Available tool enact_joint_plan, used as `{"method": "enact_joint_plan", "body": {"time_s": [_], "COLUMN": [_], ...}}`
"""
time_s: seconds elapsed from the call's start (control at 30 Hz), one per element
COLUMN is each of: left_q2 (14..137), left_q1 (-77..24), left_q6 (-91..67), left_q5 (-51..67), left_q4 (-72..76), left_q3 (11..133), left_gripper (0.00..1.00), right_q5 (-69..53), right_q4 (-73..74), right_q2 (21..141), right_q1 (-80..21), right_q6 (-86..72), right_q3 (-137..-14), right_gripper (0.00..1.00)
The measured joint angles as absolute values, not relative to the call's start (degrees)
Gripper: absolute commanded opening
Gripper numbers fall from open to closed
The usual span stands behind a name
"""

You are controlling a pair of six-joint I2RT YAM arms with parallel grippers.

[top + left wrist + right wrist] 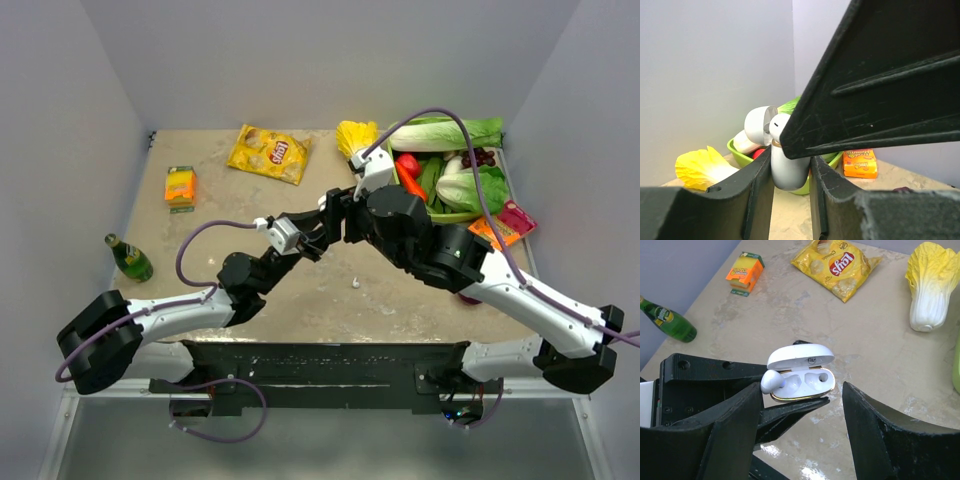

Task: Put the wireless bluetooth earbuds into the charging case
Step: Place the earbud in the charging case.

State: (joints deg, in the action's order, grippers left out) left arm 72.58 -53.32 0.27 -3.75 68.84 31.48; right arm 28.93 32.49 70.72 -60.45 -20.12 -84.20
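My left gripper is shut on the white charging case, held above the table with its lid open. In the right wrist view the case shows two wells. One white earbud sits at the case's left rim, half over the left well; the right well is empty. My right gripper is open, its fingers either side of the case, and its left finger is close to that bud. A second white earbud lies on the table. Both earbuds are in view.
A chips bag, an orange box and a green bottle lie at the back and left. A yellow cabbage and a green tray of vegetables stand at the back right, with an orange pack beside it.
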Motion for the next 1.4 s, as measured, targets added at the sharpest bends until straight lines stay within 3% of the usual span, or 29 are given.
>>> {"method": "enact_joint_plan", "body": {"time_s": [1.13, 1.4], "left_q2": [69.65, 69.41], "left_q1": [-53.28, -53.28], "left_q6": [0.30, 0.30], "left_q5": [-5.30, -5.21], "left_q4": [68.66, 69.30], "left_q3": [31.03, 31.03], "left_gripper": [0.00, 0.00], "right_q5": [33.54, 30.70], "right_q4": [34.59, 31.40], "right_q2": [68.64, 62.94], "right_q1": [-60.25, -60.25], "right_q6": [-19.44, -18.41], "right_q3": [-83.07, -79.55], "right_gripper": [0.68, 0.70]}}
